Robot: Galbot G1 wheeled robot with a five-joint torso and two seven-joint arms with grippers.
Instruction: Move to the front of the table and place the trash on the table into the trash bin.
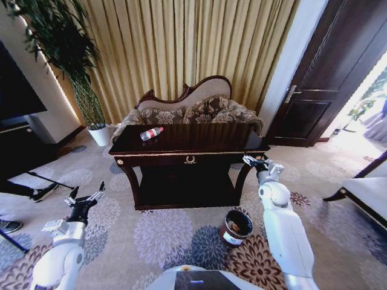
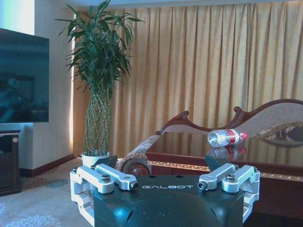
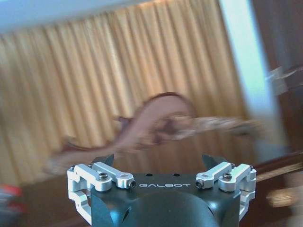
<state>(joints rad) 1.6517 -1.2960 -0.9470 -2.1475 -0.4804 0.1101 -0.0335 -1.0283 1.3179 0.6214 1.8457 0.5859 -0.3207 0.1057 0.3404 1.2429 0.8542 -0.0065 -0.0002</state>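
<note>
The dark glossy table point(image 1: 199, 138) with gold ornaments stands straight ahead. A clear plastic bottle with a red label point(image 1: 151, 133) lies on its left rear part; the left wrist view shows the bottle point(image 2: 227, 137) on its side, mirrored in the tabletop point(image 2: 189, 153). The small round reddish-brown trash bin point(image 1: 236, 226) stands on the carpet before the table's right leg. My left gripper point(image 1: 86, 192) point(image 2: 163, 163) hangs open and empty, low at the left and well short of the table. My right gripper point(image 1: 255, 161) point(image 3: 159, 161) is open and empty at the table's front right corner.
A carved-back patterned sofa point(image 1: 187, 109) stands right behind the table against gold curtains. A tall plant in a white pot point(image 1: 100, 134) is at the back left, next to a dark cabinet point(image 1: 18, 148). A dark door point(image 1: 326, 78) and a seat point(image 1: 369, 193) are at the right.
</note>
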